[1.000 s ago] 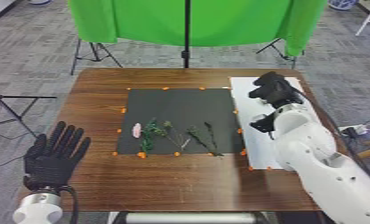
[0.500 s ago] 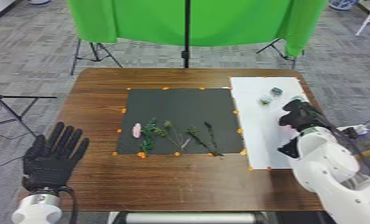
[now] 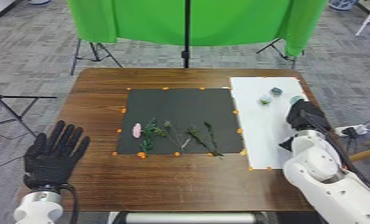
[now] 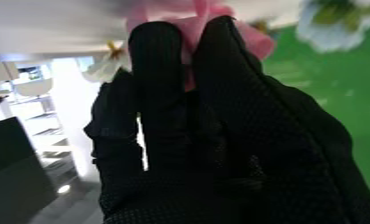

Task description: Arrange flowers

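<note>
In the head view, my right hand (image 3: 308, 117) is low over the white sheet's (image 3: 260, 125) right edge, thumb spread from its fingers. In the right wrist view, the same hand (image 4: 217, 130) has straight fingers whose tips overlap pink petals (image 4: 257, 42); whether they touch is unclear. White flowers (image 4: 337, 25) are farther off. Small blue-grey (image 3: 276, 91) and whitish-green (image 3: 265, 100) blooms lie on the sheet, with a pale green one (image 3: 296, 99) beside my hand. The black mat (image 3: 177, 105) bears a pink flower (image 3: 137, 130) and green stems (image 3: 199, 136). My left hand (image 3: 53, 162) rests open at the table's left side.
Orange markers (image 3: 141, 155) edge the mat and sheet on the brown table (image 3: 181, 185). Beyond the far edge hangs a green cloth (image 3: 244, 25) with black stands (image 3: 187, 52). Wooden legs (image 3: 357, 154) stand right of the table.
My right hand has moved from the sheet's far part back toward the robot and to its right edge, uncovering the small blooms. The left hand has stayed still.
</note>
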